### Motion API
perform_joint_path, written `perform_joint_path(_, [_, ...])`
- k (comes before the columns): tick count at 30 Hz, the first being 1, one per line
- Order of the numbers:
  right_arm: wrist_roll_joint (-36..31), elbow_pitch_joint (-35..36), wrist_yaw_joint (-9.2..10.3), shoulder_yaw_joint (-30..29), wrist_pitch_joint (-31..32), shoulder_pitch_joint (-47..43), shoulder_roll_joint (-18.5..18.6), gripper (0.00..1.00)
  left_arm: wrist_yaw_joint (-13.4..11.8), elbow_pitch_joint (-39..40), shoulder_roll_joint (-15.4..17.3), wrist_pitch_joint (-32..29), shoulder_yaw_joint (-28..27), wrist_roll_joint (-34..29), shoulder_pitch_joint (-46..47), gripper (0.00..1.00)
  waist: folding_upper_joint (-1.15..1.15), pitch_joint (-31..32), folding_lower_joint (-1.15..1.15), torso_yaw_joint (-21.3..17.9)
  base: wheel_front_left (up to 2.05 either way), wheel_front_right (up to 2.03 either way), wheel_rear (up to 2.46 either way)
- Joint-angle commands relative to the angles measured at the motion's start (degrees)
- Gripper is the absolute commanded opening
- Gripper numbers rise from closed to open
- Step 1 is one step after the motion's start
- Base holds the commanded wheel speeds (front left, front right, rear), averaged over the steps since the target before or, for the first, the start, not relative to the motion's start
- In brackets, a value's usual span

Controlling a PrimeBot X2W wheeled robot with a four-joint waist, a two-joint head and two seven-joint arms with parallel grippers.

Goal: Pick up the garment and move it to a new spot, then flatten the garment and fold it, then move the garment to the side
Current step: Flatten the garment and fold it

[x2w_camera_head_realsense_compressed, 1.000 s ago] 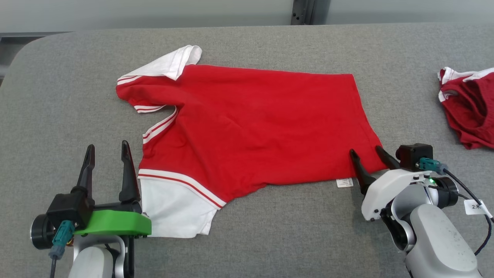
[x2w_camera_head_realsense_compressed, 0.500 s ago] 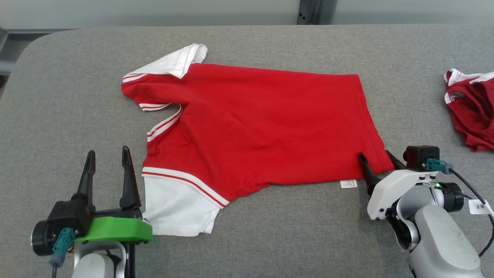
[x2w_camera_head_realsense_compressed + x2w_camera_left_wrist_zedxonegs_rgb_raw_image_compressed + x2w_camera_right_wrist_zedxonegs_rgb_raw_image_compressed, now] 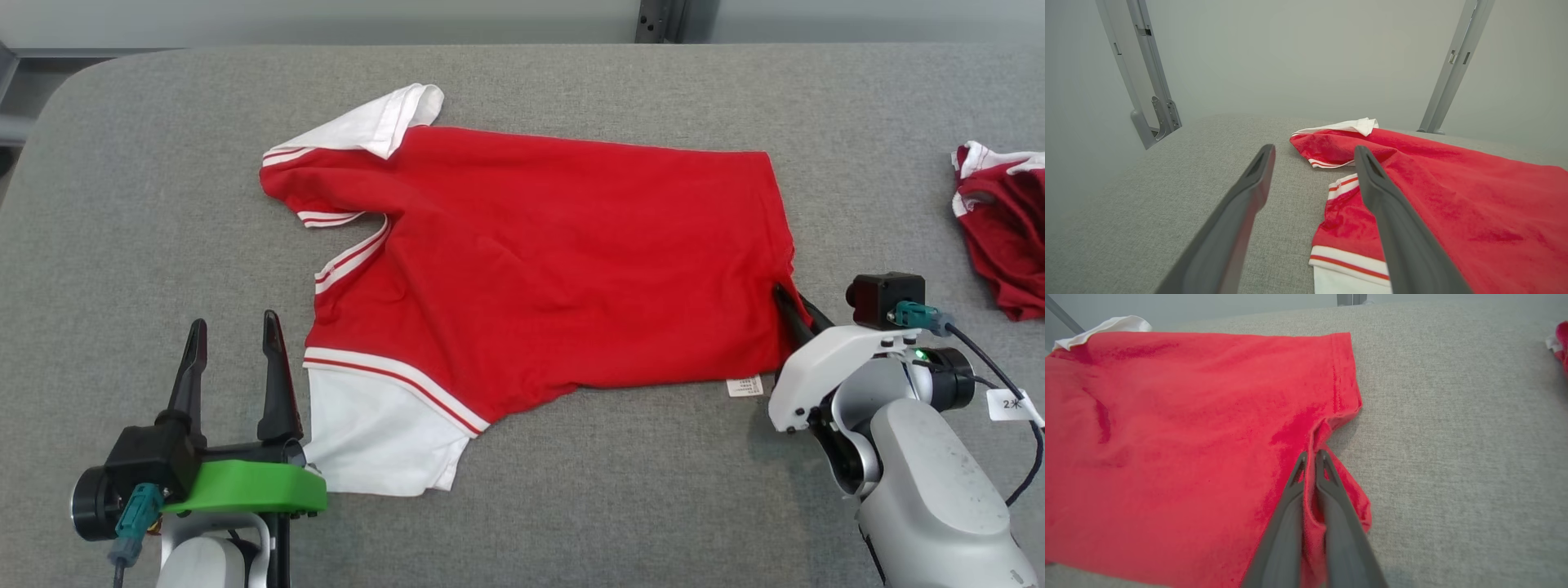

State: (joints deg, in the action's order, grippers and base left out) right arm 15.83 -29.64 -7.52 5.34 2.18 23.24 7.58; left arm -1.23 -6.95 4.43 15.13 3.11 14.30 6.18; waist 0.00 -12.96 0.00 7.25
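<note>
**A:** Head view, entry one?

**B:** Garment point(image 3: 555, 261): a red shirt with white sleeves and collar, striped trim. It lies spread across the middle of the grey table point(image 3: 571, 506), collar end toward the robot's left and hem toward its right. A small care label point(image 3: 744, 385) shows at the near hem corner.

**A:** Entry two?

**B:** Left gripper point(image 3: 233, 322): low at the near left, just beside the near white sleeve. Its fingers are spread apart with nothing between them.

**A:** Three?

**B:** Right gripper point(image 3: 788, 294): at the hem's near corner, fingers clenched together on the cloth there. Second garment point(image 3: 1008, 237): darker red, bunched at the far right edge and well apart from the first.

**A:** Left wrist view?

**B:** Left gripper point(image 3: 1314, 150): jaws wide and released, bare table point(image 3: 1167, 183) between them. The garment point(image 3: 1453, 196) lies to the right, with the striped sleeve band partly behind the right-hand finger. Two grey frame posts point(image 3: 1147, 73) rise past the table.

**A:** Right wrist view?

**B:** Right gripper point(image 3: 1312, 454): fingertips nearly together, grasping a pinched ridge of the garment point(image 3: 1188, 437) at its hem edge. The cloth is puckered toward the tips and a loose flap hangs to the right of the fingers. Grey table point(image 3: 1453, 437) lies beyond, with a sliver of the second garment point(image 3: 1560, 343) at the right border.
</note>
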Motion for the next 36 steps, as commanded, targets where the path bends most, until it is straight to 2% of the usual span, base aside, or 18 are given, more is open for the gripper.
perform_joint_path(1, [-0.5, -0.4, 0.06, 0.2, -0.1, 1.0, 0.3, 0.0, 0.1, -0.1, -0.1, 0.0, 0.0, -0.3, -0.4, 1.0, 0.0, -0.2, 0.0, 0.3, 0.0, 0.0, 0.0])
perform_joint_path(10, [-1.0, -4.1, 0.06, -0.4, -0.4, 8.5, 0.0, 0.0, 0.8, -0.4, -0.6, 0.0, -0.2, -0.4, 0.5, 1.0, 0.0, -1.6, 0.0, 1.9, 0.0, 0.0, 0.0])
perform_joint_path(17, [-3.4, -14.4, 0.06, -3.1, -2.5, 16.2, -0.9, 0.0, 1.2, -1.1, -1.0, 0.0, 0.8, -0.6, 1.3, 1.0, 0.0, -2.7, 0.0, 3.9, 0.0, 0.0, 0.0])
perform_joint_path(18, [-4.1, -16.0, 0.06, -3.4, -3.2, 17.1, -1.1, 0.25, 1.1, -1.2, -1.0, 0.0, 0.9, -0.6, 1.3, 1.0, 0.0, -2.8, 0.0, 4.1, 0.0, 0.0, 0.0])
perform_joint_path(19, [-4.4, -17.2, 0.06, -3.6, -3.8, 17.8, -1.4, 0.44, 1.1, -1.2, -1.0, 0.0, 0.9, -0.7, 1.2, 1.0, 0.0, -2.8, 0.0, 4.2, 0.0, 0.0, 0.0])
perform_joint_path(20, [-4.6, -18.3, 0.06, -3.8, -4.8, 18.6, -1.8, 1.0, 1.1, -1.3, -1.1, 0.0, 0.9, -0.7, 1.1, 1.0, 0.0, -2.9, 0.0, 4.3, 0.0, 0.0, 0.0])
perform_joint_path(28, [-4.2, -23.0, 0.06, -3.7, -13.2, 21.6, -3.0, 1.0, 1.0, -1.3, -1.3, 0.0, 0.5, -0.9, 0.0, 1.0, 0.0, -2.1, 0.0, 2.5, 0.0, 0.0, 0.0])
perform_joint_path(36, [-0.4, -17.5, 0.06, -4.8, -16.8, 14.5, -0.8, 1.0, 0.7, 0.2, -1.4, 0.0, 0.2, -1.1, -0.8, 1.0, 0.0, -1.7, 0.0, -0.7, 0.0, 0.0, 0.0])
